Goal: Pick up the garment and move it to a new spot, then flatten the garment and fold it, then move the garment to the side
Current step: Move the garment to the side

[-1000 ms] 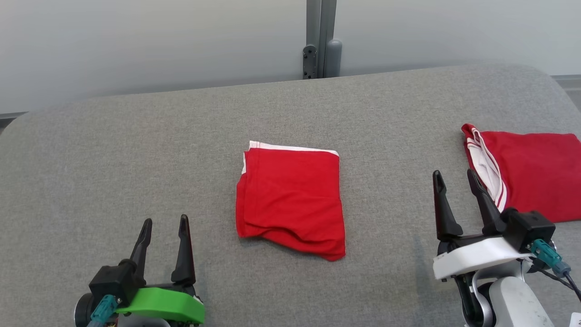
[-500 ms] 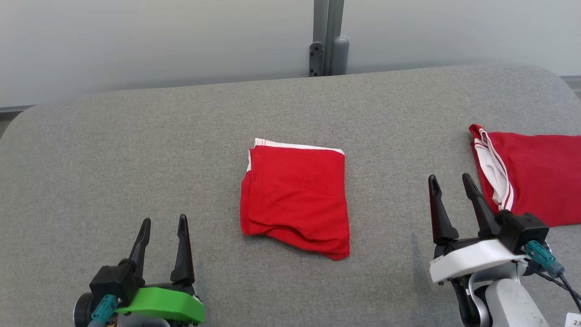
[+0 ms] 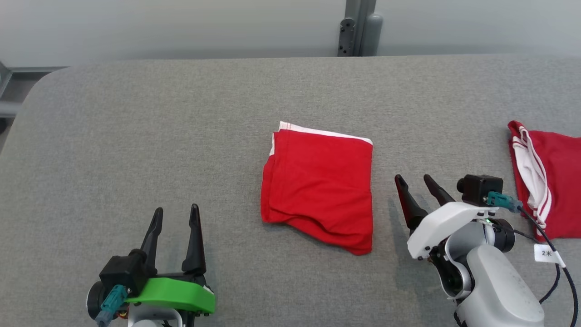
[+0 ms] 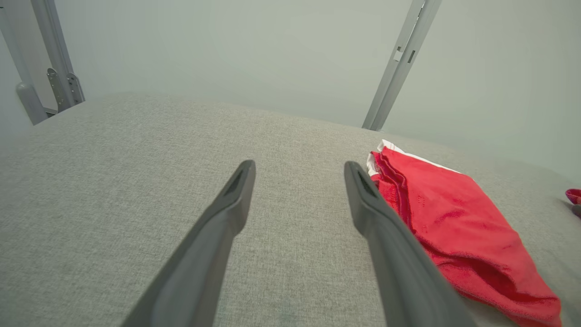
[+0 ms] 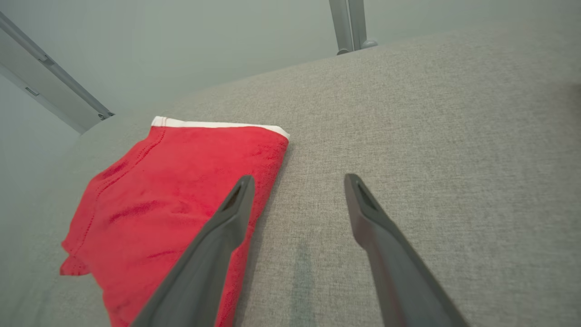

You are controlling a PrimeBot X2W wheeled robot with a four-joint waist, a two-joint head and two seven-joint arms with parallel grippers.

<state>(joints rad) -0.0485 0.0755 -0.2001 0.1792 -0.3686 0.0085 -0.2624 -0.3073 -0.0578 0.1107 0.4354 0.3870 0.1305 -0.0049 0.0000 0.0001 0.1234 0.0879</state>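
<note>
the folded red garment [image 3: 320,186], a white band along its far edge, lay flat on the grey fabric-covered table [image 3: 136,136]. the left gripper [image 3: 176,210] hung well to the garment's left and nearer the robot, its fingers spread wide with nothing between them. the right gripper [image 3: 413,178] sat just to the garment's right, apart from it, jaws likewise spread wide and empty. farther right of the garment lay a second red garment [image 3: 553,181] with white stripes. a grey metal post [image 3: 358,27] stood beyond it.
</note>
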